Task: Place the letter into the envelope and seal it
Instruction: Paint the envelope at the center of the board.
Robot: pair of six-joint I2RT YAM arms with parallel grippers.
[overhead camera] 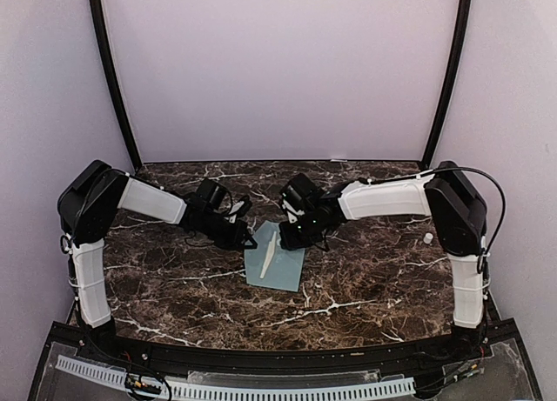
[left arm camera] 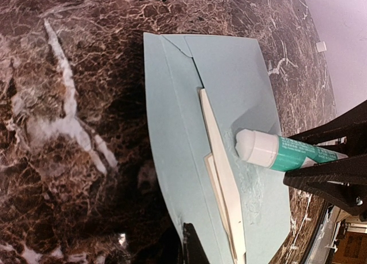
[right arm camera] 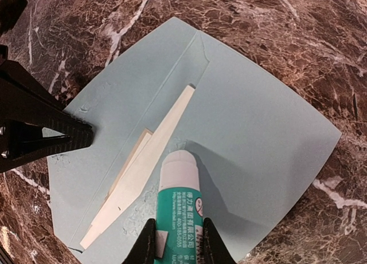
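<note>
Because adhesive had to be laid beside the fold line, the glue stick (right arm camera: 179,189) was clamped firmly between the fingers of the right gripper (right arm camera: 178,234) and tilted down until its white tip seemed to meet the envelope (right arm camera: 258,121). The envelope was laid flat on the marble table (overhead camera: 174,288), between the two arms. One edge was pressed down by the tip of the left gripper (right arm camera: 77,135), presumably so that the paper would not be dragged by the rubbing. Those jaws were closed. A cream strip (left arm camera: 221,178) was seen along the middle, with shiny smears beside it. It could not be decided whether it was flap lining or letter. The sealing was judged unfinished.
</note>
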